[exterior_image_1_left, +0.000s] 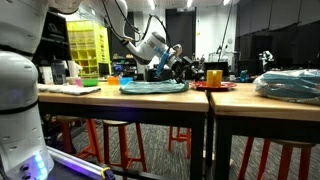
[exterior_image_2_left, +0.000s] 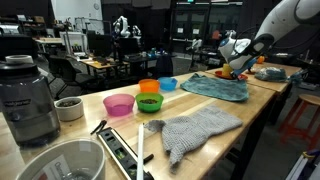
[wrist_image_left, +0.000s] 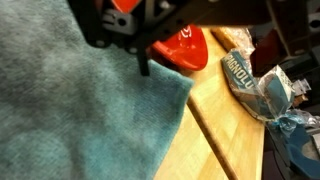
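Observation:
My gripper (exterior_image_1_left: 170, 60) hangs just above the far end of a teal towel (exterior_image_1_left: 155, 87) spread on the wooden table, and its jaws stand open with nothing between them. In the other exterior view the gripper (exterior_image_2_left: 233, 64) hovers over the towel's (exterior_image_2_left: 215, 88) back edge. In the wrist view the gripper (wrist_image_left: 185, 25) comes in dark and blurred from the top. The teal towel (wrist_image_left: 70, 110) fills the left of that view. A red plate (wrist_image_left: 185, 52) lies right below the fingers, past the towel's corner.
A yellow cup (exterior_image_1_left: 214, 75) stands on the red plate (exterior_image_1_left: 213, 86). A plastic bread bag (wrist_image_left: 250, 80) lies to the right. Pink (exterior_image_2_left: 119, 104), green (exterior_image_2_left: 150, 102), orange (exterior_image_2_left: 150, 88) and blue (exterior_image_2_left: 168, 84) bowls, a grey knit cloth (exterior_image_2_left: 195, 130) and a water bottle (exterior_image_2_left: 28, 100) sit nearer that camera.

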